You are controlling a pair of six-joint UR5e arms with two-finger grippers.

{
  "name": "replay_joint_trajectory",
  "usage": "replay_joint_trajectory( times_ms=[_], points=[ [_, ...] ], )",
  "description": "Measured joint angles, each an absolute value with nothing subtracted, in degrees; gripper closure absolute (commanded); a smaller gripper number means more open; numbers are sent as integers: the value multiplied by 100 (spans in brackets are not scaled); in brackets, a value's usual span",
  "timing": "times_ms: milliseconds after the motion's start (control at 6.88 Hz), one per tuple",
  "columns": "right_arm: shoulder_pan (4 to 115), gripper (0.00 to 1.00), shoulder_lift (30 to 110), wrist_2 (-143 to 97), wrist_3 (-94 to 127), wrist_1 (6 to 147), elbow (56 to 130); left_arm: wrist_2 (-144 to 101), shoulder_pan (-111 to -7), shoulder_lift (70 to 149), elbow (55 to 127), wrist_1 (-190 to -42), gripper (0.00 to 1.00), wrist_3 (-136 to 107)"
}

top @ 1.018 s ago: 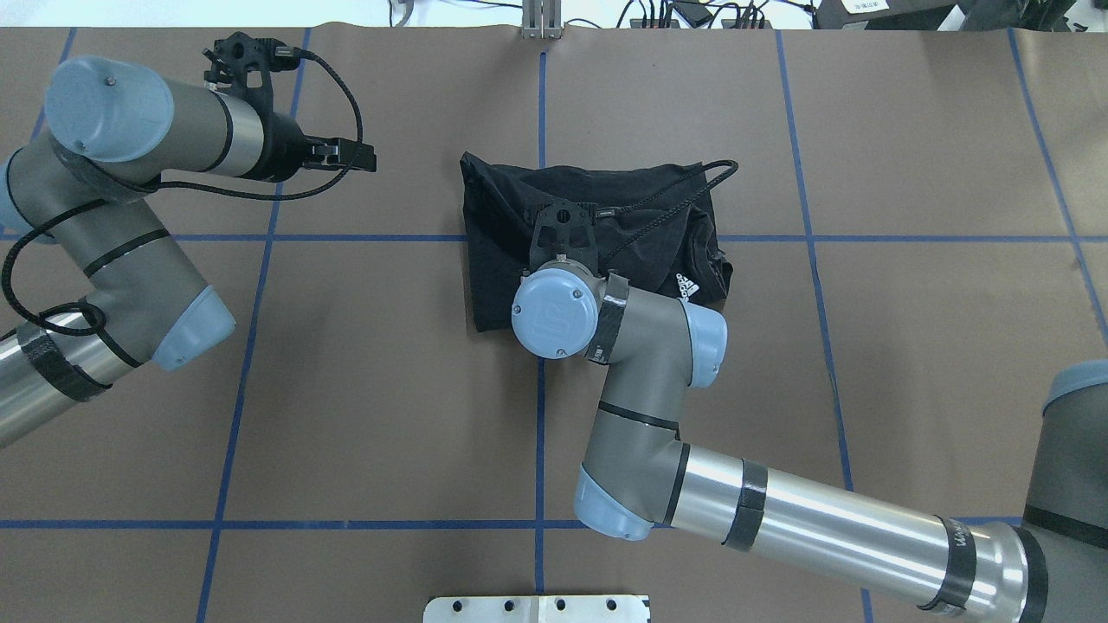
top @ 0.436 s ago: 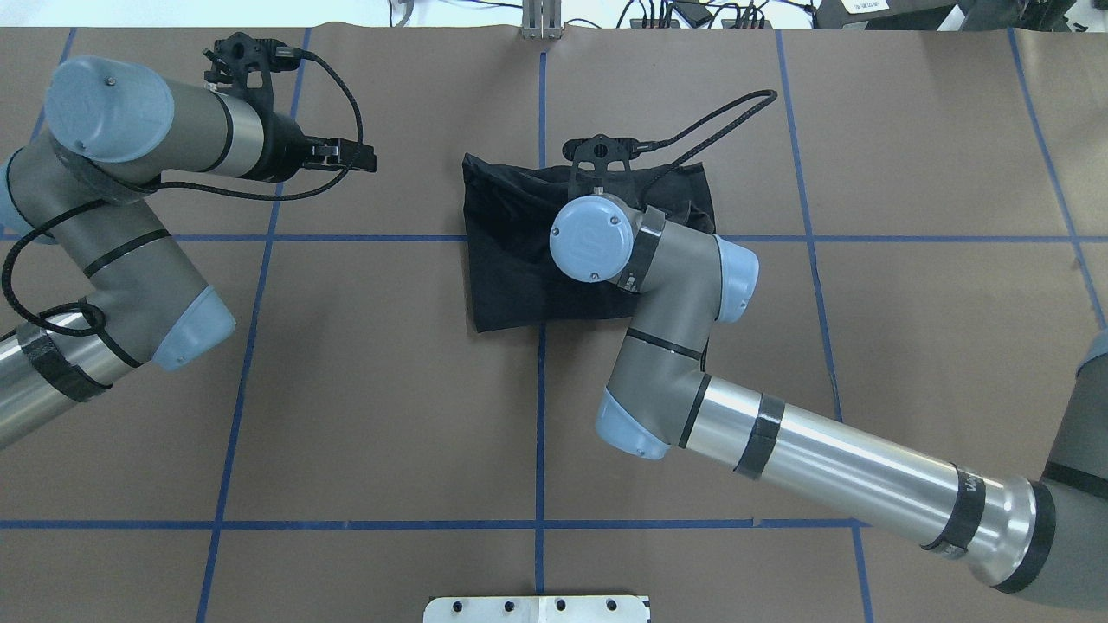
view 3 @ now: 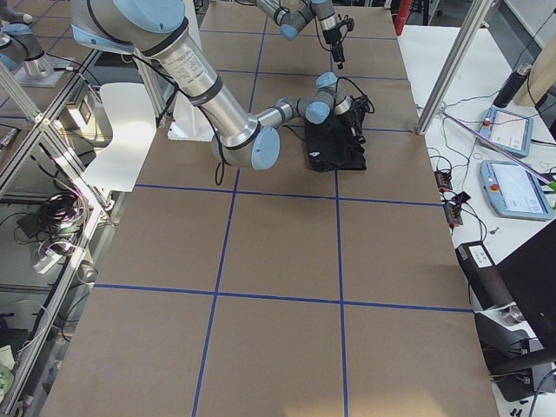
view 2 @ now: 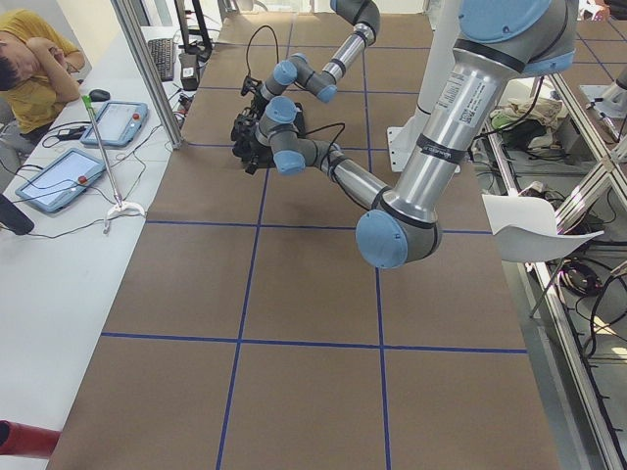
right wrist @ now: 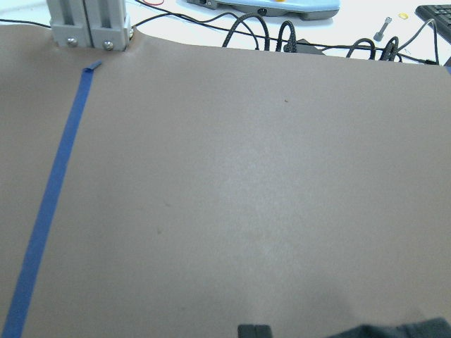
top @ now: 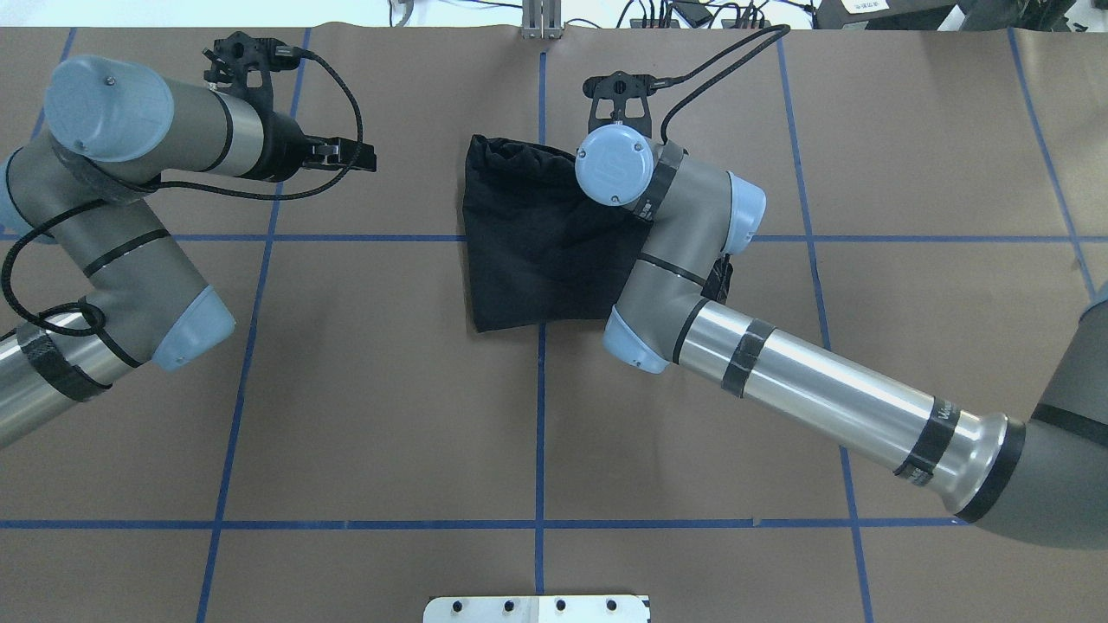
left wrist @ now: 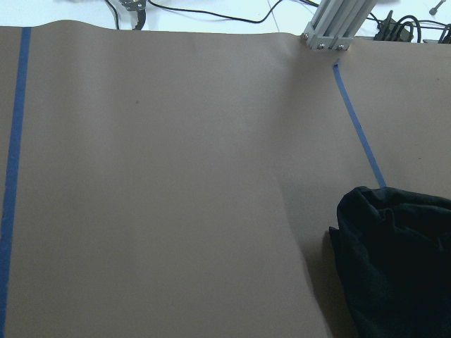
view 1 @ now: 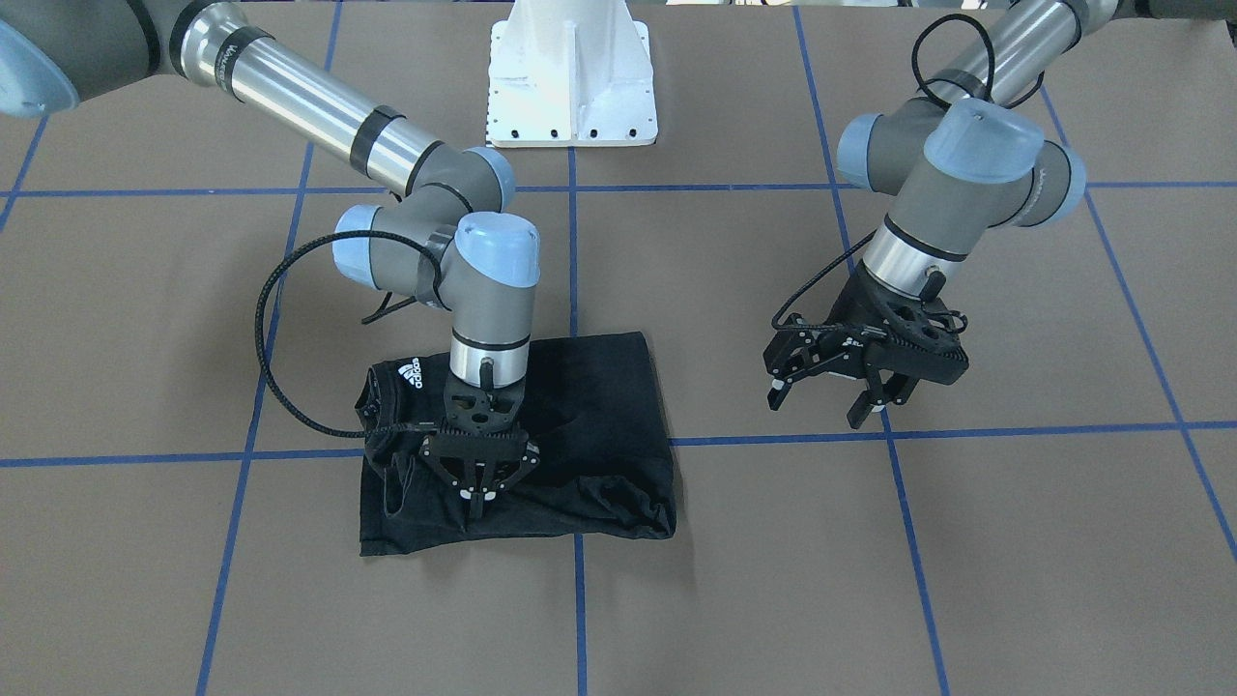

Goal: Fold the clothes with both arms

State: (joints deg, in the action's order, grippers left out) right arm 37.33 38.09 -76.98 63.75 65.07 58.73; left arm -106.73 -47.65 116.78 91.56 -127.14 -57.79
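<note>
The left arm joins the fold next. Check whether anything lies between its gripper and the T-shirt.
Nothing visible stands in the way: only bare table lies between the open left gripper and the nearest edge of the T-shirt.

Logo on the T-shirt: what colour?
White, a small Adidas logo on the black T-shirt; shows best in the exterior front-facing view.

Overhead, front views oppose; both show T-shirt [top: 528, 251]

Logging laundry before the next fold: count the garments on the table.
1. A black T-shirt lies folded at mid-table, under the right gripper. Anything tucked inside its folds would be hidden.
</note>
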Motion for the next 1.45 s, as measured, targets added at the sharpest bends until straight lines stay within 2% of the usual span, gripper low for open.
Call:
replay_joint_trajectory(
  times_ms=[145, 291, 436, 581, 727, 1018, 1454],
  points=[
    [3917, 100, 3753, -7836, 6223, 6300, 5620, -10671, -4769, 11675, 9185, -12706, 0, -5787],
    [4157, 79, 3713, -8183, 6095, 6161, 5506, -10670, -4770, 11673, 9197, -12702, 0, -5786],
    [4415, 43, 3672, -8669, 6013, 6108, 5484, -10682, -4769, 11672, 9221, -12691, 0, -5770],
    [4647, 1, 3669, -9159, 5937, 6099, 5573, -10757, -4782, 11669, 9275, -12653, 0, -5742],
    [4819, 1, 3782, -9563, 5870, 6157, 5834, -10873, -4804, 11643, 9386, -12510, 0, -5654],
    [5353, 1, 4544, -10788, 5389, 6848, 7021, -10983, -4980, 11521, 10089, -11339, 0, -4726],
    [6177, 0, 6458, -11906, 3720, 7918, 9060, -11347, -5688, 11026, 11081, -9776, 0, -2961]
  ],
)
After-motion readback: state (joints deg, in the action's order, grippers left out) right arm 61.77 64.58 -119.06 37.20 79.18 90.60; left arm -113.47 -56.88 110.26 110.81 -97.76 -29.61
